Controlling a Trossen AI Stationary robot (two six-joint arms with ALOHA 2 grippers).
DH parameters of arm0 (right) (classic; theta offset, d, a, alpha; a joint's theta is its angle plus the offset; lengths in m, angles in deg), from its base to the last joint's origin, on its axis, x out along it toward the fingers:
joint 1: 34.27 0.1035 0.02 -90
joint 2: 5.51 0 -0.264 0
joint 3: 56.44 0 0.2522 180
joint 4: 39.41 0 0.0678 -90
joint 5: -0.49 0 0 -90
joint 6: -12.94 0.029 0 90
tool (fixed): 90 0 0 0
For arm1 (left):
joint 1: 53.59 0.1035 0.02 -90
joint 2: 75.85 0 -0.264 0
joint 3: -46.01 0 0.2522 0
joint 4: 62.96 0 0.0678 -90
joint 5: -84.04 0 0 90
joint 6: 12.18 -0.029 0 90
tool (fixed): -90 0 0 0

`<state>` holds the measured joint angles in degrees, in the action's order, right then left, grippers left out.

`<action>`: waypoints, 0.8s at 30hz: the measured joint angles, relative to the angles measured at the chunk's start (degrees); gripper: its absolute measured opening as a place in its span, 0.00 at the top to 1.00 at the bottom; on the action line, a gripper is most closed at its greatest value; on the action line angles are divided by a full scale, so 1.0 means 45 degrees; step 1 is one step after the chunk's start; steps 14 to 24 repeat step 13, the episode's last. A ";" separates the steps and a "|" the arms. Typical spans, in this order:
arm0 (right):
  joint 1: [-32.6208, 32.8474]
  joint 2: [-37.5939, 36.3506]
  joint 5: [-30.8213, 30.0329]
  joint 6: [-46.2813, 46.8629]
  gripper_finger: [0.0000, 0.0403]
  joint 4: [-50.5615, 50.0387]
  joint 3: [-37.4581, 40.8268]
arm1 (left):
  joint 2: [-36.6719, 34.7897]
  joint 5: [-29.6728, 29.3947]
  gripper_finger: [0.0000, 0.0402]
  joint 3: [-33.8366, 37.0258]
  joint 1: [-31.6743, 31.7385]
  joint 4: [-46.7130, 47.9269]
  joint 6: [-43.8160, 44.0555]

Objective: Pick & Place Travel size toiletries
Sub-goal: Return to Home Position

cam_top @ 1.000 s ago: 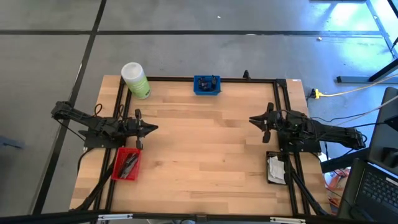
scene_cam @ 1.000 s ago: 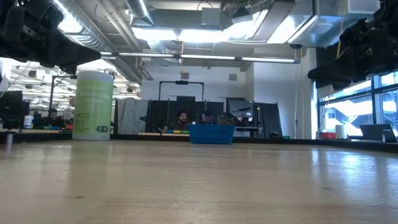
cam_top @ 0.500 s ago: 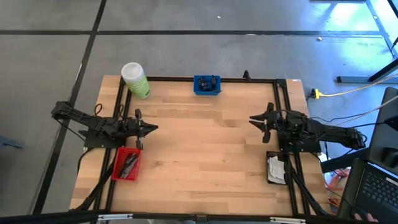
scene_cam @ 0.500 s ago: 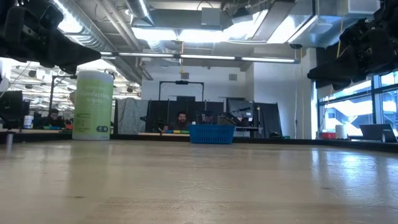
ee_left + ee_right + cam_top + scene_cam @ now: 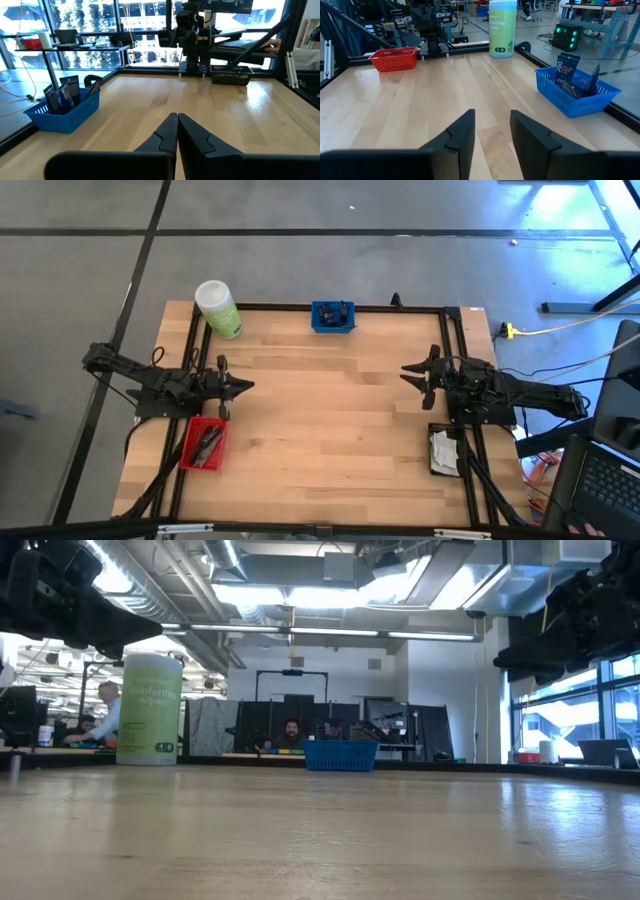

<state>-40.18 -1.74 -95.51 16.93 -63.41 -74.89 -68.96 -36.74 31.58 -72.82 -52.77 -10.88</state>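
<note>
Travel size toiletries (image 5: 333,313): sorted lot, held in three containers, none in either gripper.

- Blue basket (image 5: 332,316): the landmark, at the middle of the desk's (image 5: 330,450) far edge. It holds upright dark printed packs, leaning on its walls. A walled basket keeps such slim pieces from tipping out.
- Red basket (image 5: 203,444): well apart from the blue basket, on the left arm's side toward the near edge. Dark pieces (image 5: 207,442) lie flat inside; what each one is cannot be made out.
- Black tray (image 5: 445,465): well apart from the blue basket, on the right arm's side toward the near edge. White packets (image 5: 442,448) lie in it.
- Green bottle (image 5: 218,308): near the blue basket along the same far edge, toward the left arm's side. It stands upright with its white cap on and is not part of the lot.
- Left gripper (image 5: 246,387): well apart from the blue basket and raised off the wood. It sits just beyond the red basket and points across the desk. The fingers (image 5: 167,131) are pressed together on nothing.
- Right gripper (image 5: 407,373): well apart from the blue basket, facing the left one, also raised. The fingers (image 5: 462,131) are spread with a clear gap and carry nothing.

Remarks: both arms look drawn back toward their own sides, which suits a parked pose. Each basket sits within reach of one arm, likely so drops stay short. Sorting looks finished or nearly so.
</note>
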 joint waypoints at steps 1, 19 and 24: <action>0.0000 0.0000 0.0000 0.0000 0.68 0.0000 0.0000 | -0.0004 0.0005 0.98 0.0000 -0.0002 0.0000 0.0000; 0.0000 0.0000 0.0000 -0.0015 0.64 0.0000 -0.0005 | -0.0003 0.0004 0.98 0.0000 -0.0004 0.0000 0.0000; 0.0000 0.0000 0.0000 -0.0015 0.64 0.0000 -0.0005 | -0.0003 0.0004 0.98 0.0000 -0.0004 0.0000 0.0000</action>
